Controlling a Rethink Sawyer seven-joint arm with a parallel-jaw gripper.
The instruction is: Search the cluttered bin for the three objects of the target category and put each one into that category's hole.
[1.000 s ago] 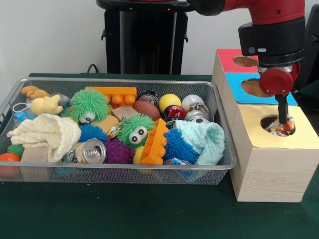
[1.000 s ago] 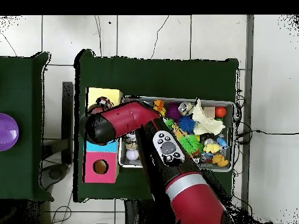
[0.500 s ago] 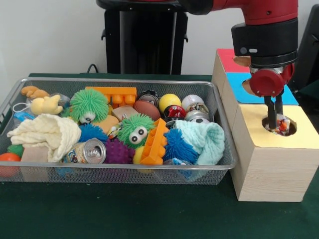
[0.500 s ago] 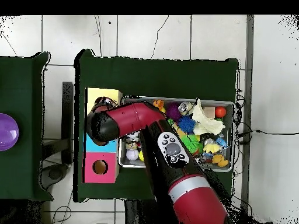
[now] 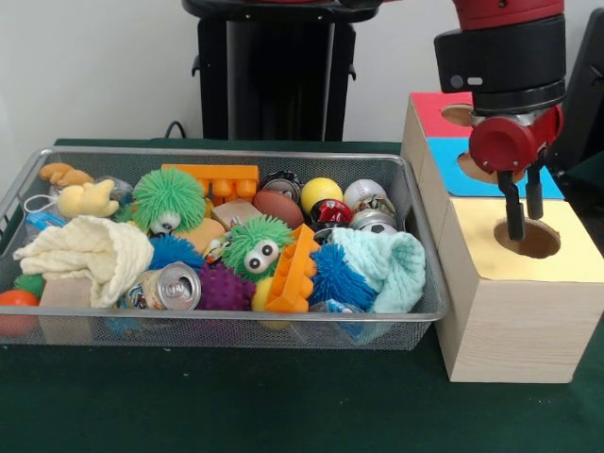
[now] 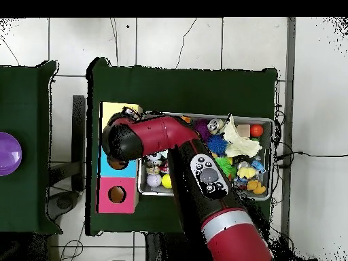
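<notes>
My gripper [image 5: 526,226] hangs open just above the round hole [image 5: 534,240] in the yellow-topped wooden box [image 5: 514,321], with nothing between its fingers. The hole looks brown inside. In the overhead view the red arm head [image 6: 123,140] covers the gripper and the hole; only a corner of the yellow top [image 6: 115,110] shows. The wire bin [image 5: 236,324] left of the box is full of toys: a crushed can [image 5: 172,286], a yellow ball [image 5: 321,193], a baseball [image 5: 363,192], a brown football [image 5: 279,208], spiky green [image 5: 168,196] and blue [image 5: 335,276] balls.
Behind the yellow box stand a blue-topped hole [image 5: 477,167] and a red-topped hole [image 5: 461,115]. Orange bricks [image 5: 293,270], a cream cloth [image 5: 90,251] and a mint cloth [image 5: 387,264] lie in the bin. A purple bowl [image 6: 8,153] sits on a side table.
The gripper has risen out of the yellow hole and let go of a multicoloured object, which has dropped out of sight. The arm has shifted slightly left in the front view.
</notes>
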